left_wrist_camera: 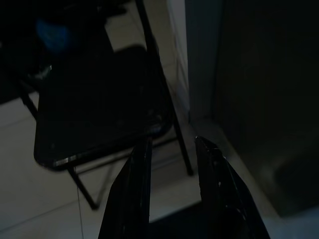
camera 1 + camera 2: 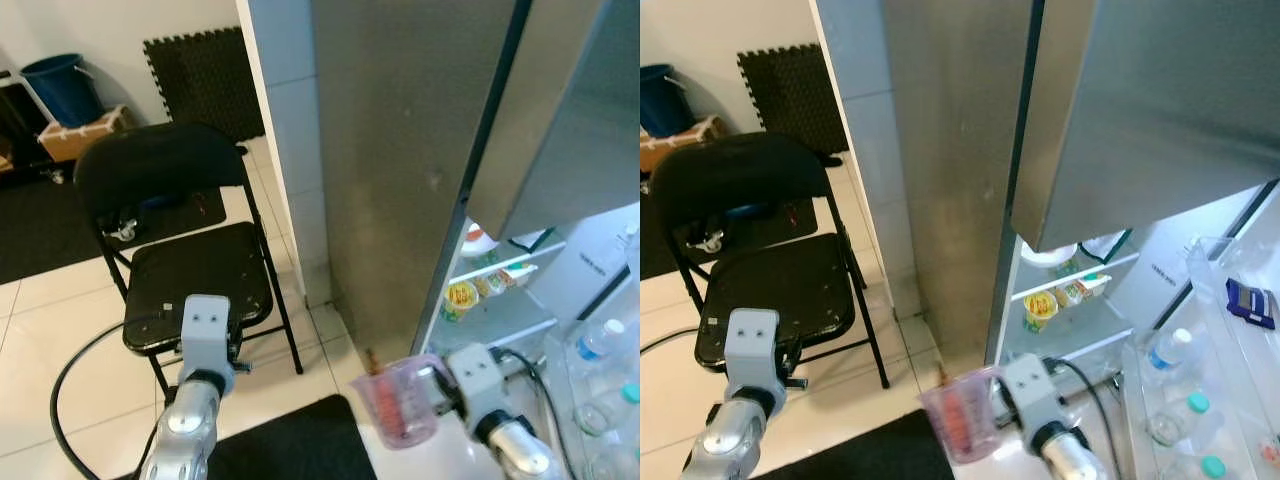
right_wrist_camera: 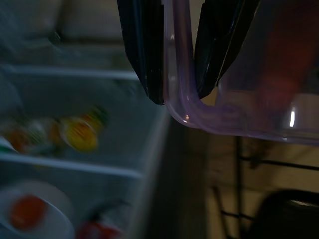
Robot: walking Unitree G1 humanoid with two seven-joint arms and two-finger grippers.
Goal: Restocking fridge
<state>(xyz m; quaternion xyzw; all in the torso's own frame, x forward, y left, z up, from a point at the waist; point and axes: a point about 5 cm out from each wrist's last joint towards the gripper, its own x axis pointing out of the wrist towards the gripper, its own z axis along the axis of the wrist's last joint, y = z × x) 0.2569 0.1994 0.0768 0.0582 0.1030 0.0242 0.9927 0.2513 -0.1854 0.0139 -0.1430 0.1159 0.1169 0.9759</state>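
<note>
Left eye view: your right claw (image 2: 432, 392) pinches the handle of a clear pink measuring jug (image 2: 397, 400), held low in front of the open fridge (image 2: 400, 150), just beside the grey edge of its side wall. Your left arm hangs over a dark floor mat (image 2: 285, 440), near a black folding chair (image 2: 190, 270). Lit fridge shelves (image 2: 500, 275) carry a yellow cup (image 2: 460, 297) and small packets. A water bottle (image 2: 598, 340) stands in the door rack.

Right eye view: the same jug sits by the fridge's lower corner, your right claw closed on its handle. A blue bucket (image 2: 662, 92) and a black foam mat (image 2: 790, 95) stand against the far wall, well apart from the fridge.

Left wrist view: your left claw (image 1: 172, 149) holds nothing, its fingers (image 1: 137, 189) spread apart above the chair seat and white floor tiles (image 1: 40, 209). The picture is dark.

Right wrist view: the two fingers (image 3: 144, 55) press on either side of the jug's clear handle. The fridge shelves behind are blurred; yellow and red items show there, which you cannot identify.
</note>
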